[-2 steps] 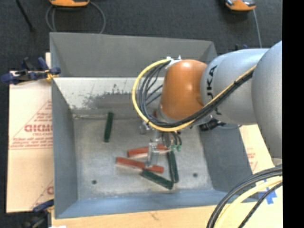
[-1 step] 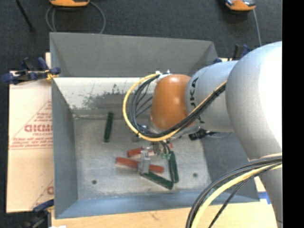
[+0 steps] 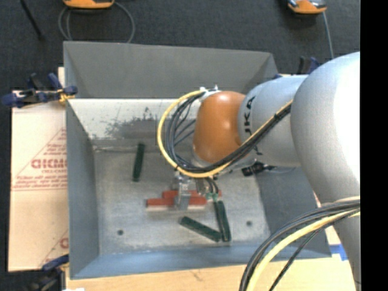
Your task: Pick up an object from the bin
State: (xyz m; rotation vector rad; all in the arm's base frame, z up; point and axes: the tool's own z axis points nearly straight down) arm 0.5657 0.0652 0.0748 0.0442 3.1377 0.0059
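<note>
Pincer (image 3: pixel 183 196) hung low over middle of grey bin (image 3: pixel 80 187). It was directly above flat red block (image 3: pixel 159 204), which lay lengthwise on bin floor, middle part hidden under pincer. Could not tell whether pincer was spread or pressed together. Two dark green sticks (image 3: pixel 200 228) (image 3: pixel 222 220) lay just right of block, ends meeting. Third green stick (image 3: pixel 138 161) lay well apart, toward back left. Orange wrist cover (image 3: pixel 218 126) sat above pincer.
</note>
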